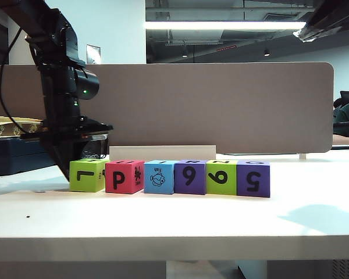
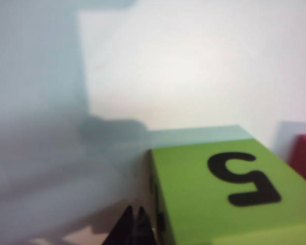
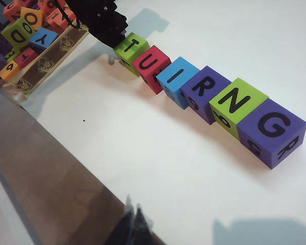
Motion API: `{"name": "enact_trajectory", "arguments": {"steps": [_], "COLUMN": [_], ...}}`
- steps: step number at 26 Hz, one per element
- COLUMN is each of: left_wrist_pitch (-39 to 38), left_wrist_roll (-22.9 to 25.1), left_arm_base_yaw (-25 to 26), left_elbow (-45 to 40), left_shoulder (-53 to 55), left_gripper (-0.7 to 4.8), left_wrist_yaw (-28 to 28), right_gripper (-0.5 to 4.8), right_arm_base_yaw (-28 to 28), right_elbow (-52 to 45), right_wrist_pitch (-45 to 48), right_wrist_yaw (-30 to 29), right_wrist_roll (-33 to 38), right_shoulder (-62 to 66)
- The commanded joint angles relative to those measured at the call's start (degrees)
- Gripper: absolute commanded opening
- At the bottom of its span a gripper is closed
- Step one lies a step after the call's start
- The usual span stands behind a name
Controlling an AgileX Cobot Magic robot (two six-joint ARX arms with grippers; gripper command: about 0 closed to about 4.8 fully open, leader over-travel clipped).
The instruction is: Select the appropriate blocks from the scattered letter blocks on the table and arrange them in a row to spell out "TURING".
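Observation:
Six letter blocks stand in a row on the table (image 1: 174,221): lime green (image 1: 87,174), red (image 1: 125,176), blue (image 1: 159,176), purple (image 1: 190,176), lime green (image 1: 221,176), purple (image 1: 253,178). In the right wrist view their tops read T (image 3: 131,47), U (image 3: 151,64), I (image 3: 176,76), R (image 3: 204,87), N (image 3: 237,101), G (image 3: 275,125). My left gripper (image 2: 134,217) is shut and empty, low beside the outer side of the end green block (image 2: 229,189). It reaches down at the row's left end (image 1: 66,170). My right gripper (image 3: 132,215) is shut, empty, high above the table and far from the row.
A brown-grey divider panel (image 1: 192,104) stands behind the row, with a low white box (image 1: 163,152) in front of it. A tray of several spare blocks (image 3: 46,61) lies beyond the T end, behind the left arm (image 3: 97,18).

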Motion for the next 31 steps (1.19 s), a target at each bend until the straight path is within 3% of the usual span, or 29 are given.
{"name": "enact_trajectory", "arguments": {"steps": [1,14,19,31], "left_wrist_pitch": [0.8,0.5,-0.5,-3.1], "left_wrist_roll": [0.6,-1.2,-3.3,-3.5], "left_arm_base_yaw": [-0.6,-5.1,-5.4,-7.1], "left_elbow": [0.0,0.0,0.0,0.0], "left_shoulder": [-0.3,-0.3,-0.3,-0.3], "left_gripper": [-0.06,-0.06,-0.06,-0.06], "left_wrist_yaw": [2.6,7.1,7.5,12.5], "right_gripper": [-0.01,-0.01,-0.01,-0.01], "right_arm_base_yaw": [0.0,0.0,0.0,0.0], "right_elbow": [0.4,0.3,0.3,0.3], "right_wrist_pitch": [0.8,0.5,0.5,0.4], "right_wrist_yaw": [-0.1,-0.1,-0.1,0.0], "right_wrist_roll": [-0.2,-0.2,-0.2,-0.2], "right_shoulder": [-0.1,-0.1,-0.1,-0.1]}}
